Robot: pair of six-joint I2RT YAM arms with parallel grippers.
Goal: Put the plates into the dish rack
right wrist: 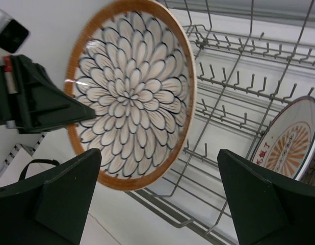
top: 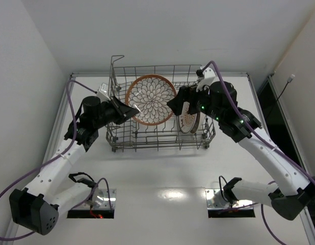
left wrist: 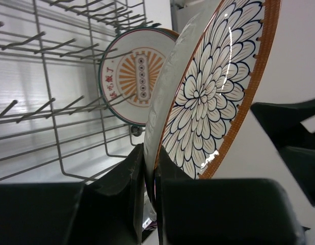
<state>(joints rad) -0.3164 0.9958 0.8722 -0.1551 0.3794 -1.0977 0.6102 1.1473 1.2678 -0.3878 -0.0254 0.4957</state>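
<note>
The left fingers are clenched on the left rim of a petal-patterned plate, holding it on edge over the left part of the dish rack. The right fingers stand spread wide and empty just beside its opposite rim, with the plate's face framed between them in the right wrist view. The step in hand appears to be passing this plate to the right hand, the medallion plate already standing among the tines at the rack's right end. The next move likely calls for closing the right fingers on its rim, then opening the left ones to let it go.
</note>
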